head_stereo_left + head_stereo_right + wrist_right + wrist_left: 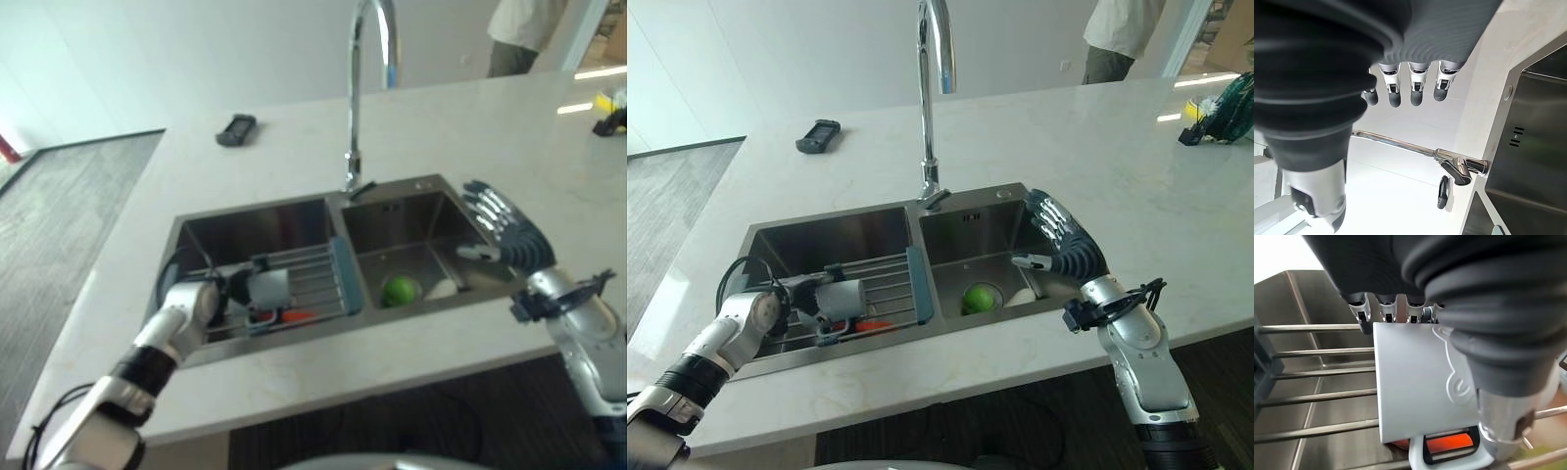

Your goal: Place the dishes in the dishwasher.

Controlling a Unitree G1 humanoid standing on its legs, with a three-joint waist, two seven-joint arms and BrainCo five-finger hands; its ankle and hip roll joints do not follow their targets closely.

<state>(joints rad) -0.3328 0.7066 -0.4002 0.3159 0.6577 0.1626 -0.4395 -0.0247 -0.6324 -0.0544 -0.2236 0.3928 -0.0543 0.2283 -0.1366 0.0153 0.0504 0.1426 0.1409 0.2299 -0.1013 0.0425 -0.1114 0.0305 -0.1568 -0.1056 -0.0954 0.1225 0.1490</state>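
A pale grey cup (270, 286) lies on its side on a wire rack (315, 272) across the left basin of the steel sink (411, 184). My left hand (194, 302) reaches into that basin, fingers spread open just above the cup (1415, 382). Under the cup rests an orange and white utensil (1447, 444). In the right basin sit a green round thing (399, 290) and a white dish (443, 289). My right hand (505, 230) hovers open over that basin's right edge, fingers (1418, 93) straight.
A tall chrome faucet (358, 88) rises behind the divider between the basins. A black device (236, 129) lies on the white counter at the back left. A person (519, 34) stands beyond the counter's far side. Dark floor lies to the left.
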